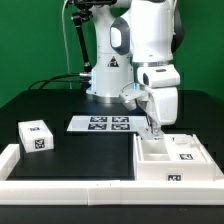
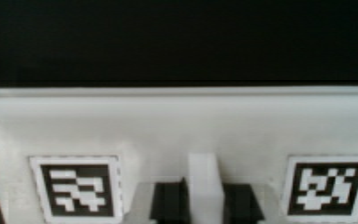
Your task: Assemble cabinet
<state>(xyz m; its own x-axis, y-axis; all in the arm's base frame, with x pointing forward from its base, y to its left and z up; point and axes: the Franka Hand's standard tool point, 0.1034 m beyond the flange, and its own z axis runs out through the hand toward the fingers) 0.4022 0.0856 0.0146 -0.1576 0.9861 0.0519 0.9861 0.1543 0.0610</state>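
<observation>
Gripper [image 1: 154, 128], nearly closed, hangs over the cabinet [image 1: 158, 174], apparently divided into compartments.

You have the cabinet [image 1: 150, 170] at the exterior view's right, the small block [image 1: 37, 137] well apart at its left, and the marker board [image 1: 103, 124] between them, seemingly a little behind.

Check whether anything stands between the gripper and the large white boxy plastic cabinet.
Nothing visible does: the gripper is right at the cabinet; the small white tagged block lies apart, at the exterior view's left.
</observation>
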